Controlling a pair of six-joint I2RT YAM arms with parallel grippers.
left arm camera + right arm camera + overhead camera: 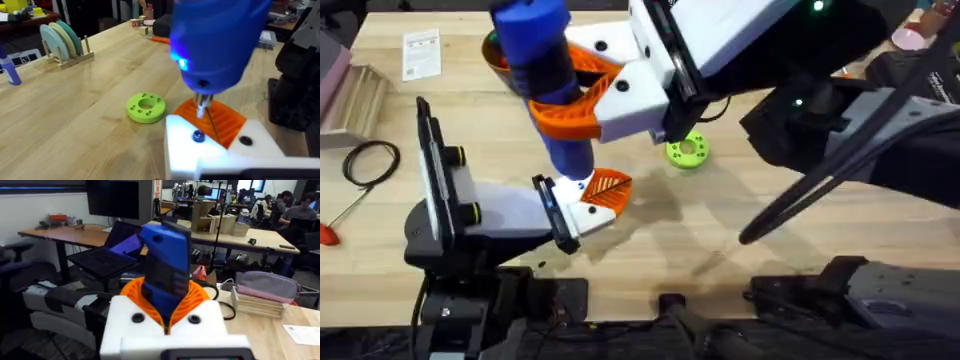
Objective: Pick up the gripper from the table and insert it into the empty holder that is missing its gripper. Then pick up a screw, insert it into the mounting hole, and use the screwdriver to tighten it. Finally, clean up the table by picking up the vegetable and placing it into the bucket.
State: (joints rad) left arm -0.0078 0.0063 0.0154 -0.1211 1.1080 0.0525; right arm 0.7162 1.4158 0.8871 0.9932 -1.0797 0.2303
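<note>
We see the wooden desk [740, 250] spread wide and mostly bare toward its near edge and right half, leaving open room there. Two arms work over it. The right gripper [582, 92], white with orange ribbed pads, is closed around the one blue screwdriver [548, 75], which stands nearly upright; the right wrist view shows the screwdriver [167, 272] clamped between those pads. Its silver tip [201, 106] comes down just above a dark screw [198, 136] seated in the white holder [200, 150], and a blue light glows on the tool's body.

The left gripper [585, 205] reaches in from the lower left, with the holder [575, 215] and the orange ribbed gripper [610, 190] fitted against it below the screwdriver. The left gripper's own fingers are shut.

Just behind the screwdriver, part of the bucket [498, 52] shows its orange rim near the desk's far edge. One bright green disc [687, 151] with holes lies alone to the right, well apart from the holder. At the left edge lie one coiled black cable [370, 162] and one red-handled tool [328, 233].
</note>
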